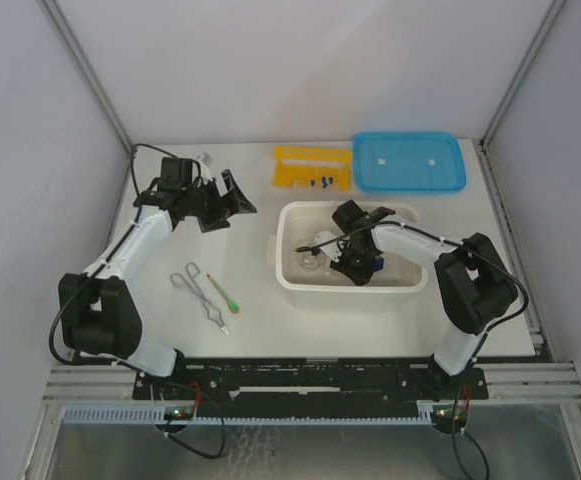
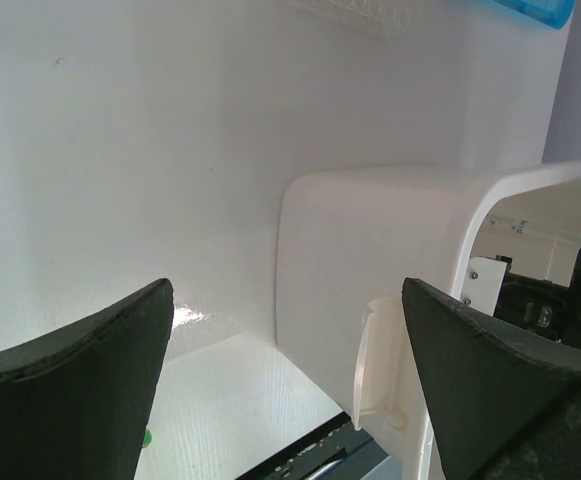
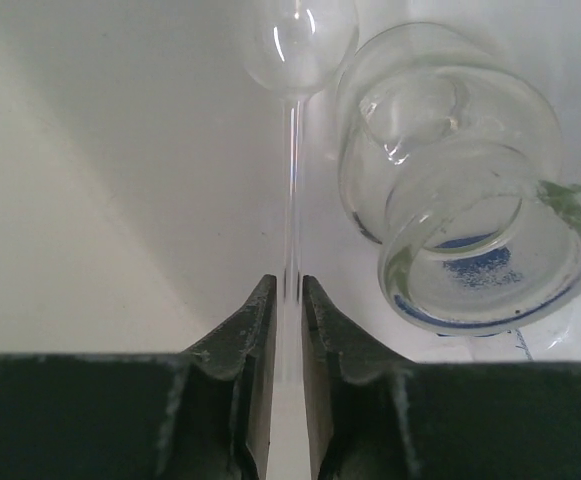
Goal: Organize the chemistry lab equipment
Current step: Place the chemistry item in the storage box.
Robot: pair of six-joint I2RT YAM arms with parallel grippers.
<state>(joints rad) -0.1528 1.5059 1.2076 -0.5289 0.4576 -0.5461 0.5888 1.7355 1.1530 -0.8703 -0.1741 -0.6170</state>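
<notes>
Nearest the arm bases, on the white desk [image 1: 170, 330], thin metal tongs [image 1: 198, 294] are lying just beside a green-tipped stick [image 1: 223, 294]. Farther back, inside the big white plastic tub [image 1: 348, 290], the right hand [image 3: 288, 300] is reaching down, its fingers [image 3: 253, 330] sitting narrowly apart on either side of the thin stem of a round-bulbed clear glass vessel [image 3: 300, 40]; whether they are pinching it I cannot tell. A clear glass beaker [image 3: 470, 190] is standing upright beside that stem. Left of the tub, the left hand [image 1: 225, 203] is hovering, spread wide and holding nothing. Farthest back, the yellow plastic tube rack [image 1: 313, 166] is sitting beside a blue rectangular lid [image 1: 410, 162], with small blue-capped tubes [image 1: 320, 183] at its front edge.
</notes>
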